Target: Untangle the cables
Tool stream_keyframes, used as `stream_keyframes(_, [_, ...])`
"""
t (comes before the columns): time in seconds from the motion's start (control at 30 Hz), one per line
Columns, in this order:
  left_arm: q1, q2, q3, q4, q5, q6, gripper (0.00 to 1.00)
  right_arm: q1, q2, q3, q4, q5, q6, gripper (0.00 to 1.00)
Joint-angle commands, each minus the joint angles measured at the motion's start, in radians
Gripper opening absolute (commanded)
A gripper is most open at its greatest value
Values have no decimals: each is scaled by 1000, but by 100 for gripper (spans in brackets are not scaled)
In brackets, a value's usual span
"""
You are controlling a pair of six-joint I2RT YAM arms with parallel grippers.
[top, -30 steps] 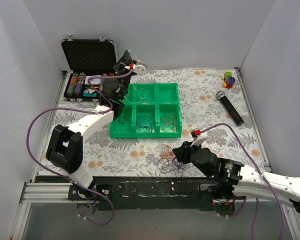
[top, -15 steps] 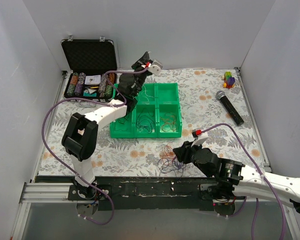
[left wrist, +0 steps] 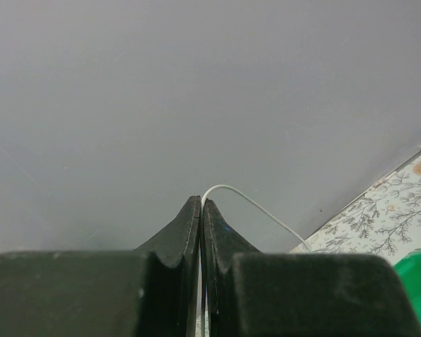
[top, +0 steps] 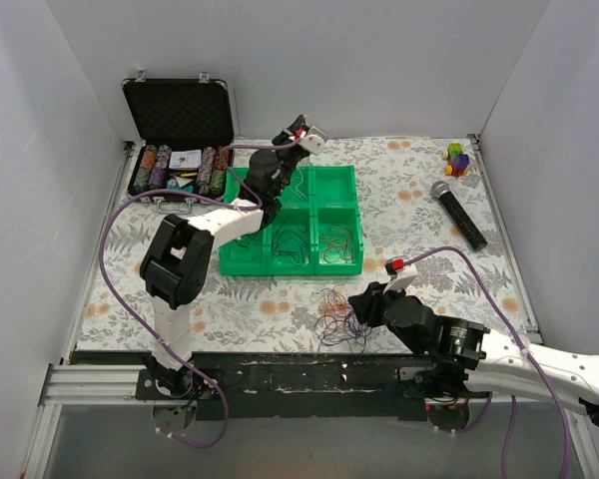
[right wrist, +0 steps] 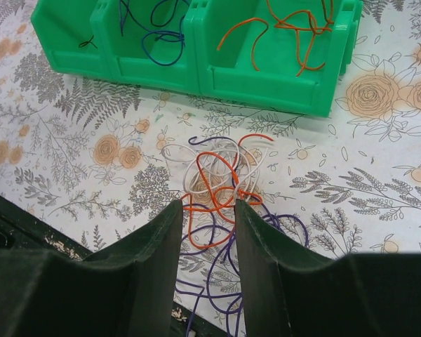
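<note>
Left wrist view: left gripper (left wrist: 201,205), jaws closed, pinches one white wire (left wrist: 221,187); right gripper (right wrist: 208,205) stands half-open, empty, over the tangle (right wrist: 221,175) before the green tray (right wrist: 266,83). Advisable: release low inside a compartment.

Over at the far left corner of the flowery surface (top: 409,210), an open black case (top: 177,112) is sitting with poker chips (top: 158,168) lining it. A green divided bin (top: 290,269) is resting mid-surface, while a microphone (top: 459,215) and a colourful block toy (top: 458,159) are lying far right.
</note>
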Motion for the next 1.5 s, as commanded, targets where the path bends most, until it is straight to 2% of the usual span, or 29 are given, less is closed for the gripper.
stream_keyframes(0.0, [5,-42,-11,-32,12,-66,0,-1,-23,1,-11,41,20,44])
stream_keyframes(0.17, [6,-76,-100,-52,14,-84,0,-2,-20,-9,1,36,23,44])
stream_keyframes(0.3, [11,-70,-111,-68,8,-99,0,-4,-11,-11,7,33,25,44])
stream_keyframes(0.63, [37,-48,-42,-352,29,-176,0,-7,-23,-20,3,33,31,44])
stream_keyframes(0.8, [39,-7,-29,-383,-1,-149,0,-7,-18,-25,12,30,34,44])
stream_keyframes(1.17, [40,148,143,-526,-118,-107,0,-18,-12,-29,20,29,33,44])
stream_keyframes(1.47, [45,194,149,-544,-198,-41,0,-25,-7,-40,37,18,31,44])
